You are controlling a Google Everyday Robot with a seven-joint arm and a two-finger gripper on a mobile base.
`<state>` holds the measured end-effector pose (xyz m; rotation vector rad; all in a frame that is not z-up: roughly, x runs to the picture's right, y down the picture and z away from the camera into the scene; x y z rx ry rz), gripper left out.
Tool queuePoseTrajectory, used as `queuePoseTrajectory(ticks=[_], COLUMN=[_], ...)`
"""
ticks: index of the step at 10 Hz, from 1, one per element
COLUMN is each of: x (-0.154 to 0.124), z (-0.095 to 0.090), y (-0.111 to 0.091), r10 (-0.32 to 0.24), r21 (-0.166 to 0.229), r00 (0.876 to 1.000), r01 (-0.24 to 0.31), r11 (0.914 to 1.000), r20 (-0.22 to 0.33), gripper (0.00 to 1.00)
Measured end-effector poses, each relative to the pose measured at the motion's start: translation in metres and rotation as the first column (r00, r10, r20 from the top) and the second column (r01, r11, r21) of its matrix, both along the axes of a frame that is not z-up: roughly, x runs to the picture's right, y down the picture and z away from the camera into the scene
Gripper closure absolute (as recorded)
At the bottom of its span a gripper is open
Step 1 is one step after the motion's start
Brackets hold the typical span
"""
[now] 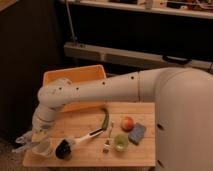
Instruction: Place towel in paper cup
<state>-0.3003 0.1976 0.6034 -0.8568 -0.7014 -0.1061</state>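
A white paper cup (43, 148) stands upright near the front left corner of the wooden table (90, 159). My gripper (36, 137) is at the end of the white arm, just above and left of the cup. It is shut on a crumpled grey towel (24, 142), which hangs at the table's left edge, beside the cup's rim and not inside it.
A black object (63, 149) sits right of the cup. A white-handled tool (90, 135), a green vegetable (105, 119), an orange fruit (128, 123), a blue sponge (136, 133) and a small green cup (120, 142) lie to the right. An orange bin (75, 79) stands behind.
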Motion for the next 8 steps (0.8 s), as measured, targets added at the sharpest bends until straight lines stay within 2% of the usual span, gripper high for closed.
queuePoseTrajectory(ticks=[4,8], x=[0.0,-0.001], z=[0.003,0.007], y=[0.013,0.027], r10=[-0.025,-0.067], r21=[-0.015,-0.063], r00=[1.0,0.998], r01=[0.025,0.066], r11=[0.9996,0.9958], r20=[-0.01,-0.017], gripper=[1.0,1.0])
